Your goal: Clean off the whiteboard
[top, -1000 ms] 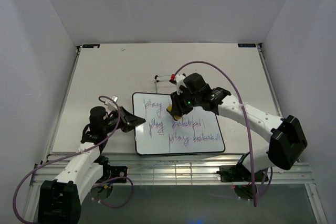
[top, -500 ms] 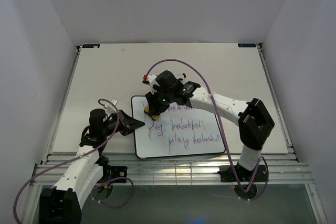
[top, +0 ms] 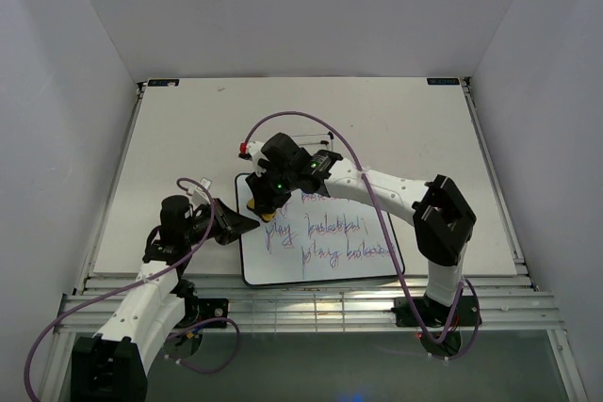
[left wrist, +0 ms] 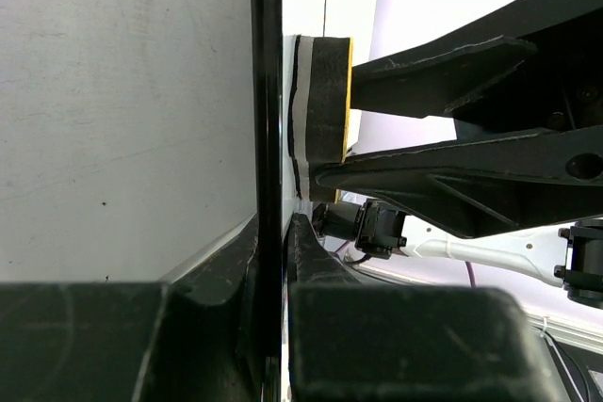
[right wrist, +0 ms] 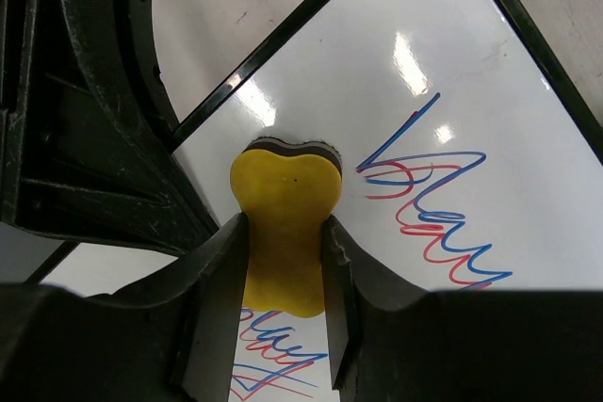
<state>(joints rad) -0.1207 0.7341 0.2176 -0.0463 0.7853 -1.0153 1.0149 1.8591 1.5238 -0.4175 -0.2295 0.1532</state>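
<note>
The whiteboard (top: 283, 265) is held up at a tilt near the table's front, with purple-blue handwriting in its lower rows. My right gripper (top: 258, 197) is shut on the yellow eraser (top: 249, 206) and presses it onto the board's top-left corner. In the right wrist view the eraser (right wrist: 283, 185) sits between my jaws (right wrist: 283, 225) on the white surface (right wrist: 424, 91), with writing to its right and below it. My left gripper (top: 242, 223) is shut on the board's left edge. In the left wrist view my jaws (left wrist: 278, 228) clamp the black frame (left wrist: 268, 63), with the eraser (left wrist: 320, 101) just beyond.
A small black wire stand (top: 316, 135) sits on the table behind the board, partly hidden by the right arm. The right arm (top: 396, 197) stretches across the board's upper part. White walls enclose the table on three sides.
My right gripper has swept the eraser left along the board's top row to the top-left corner. The word at the top left is still there. The left gripper has kept its hold.
</note>
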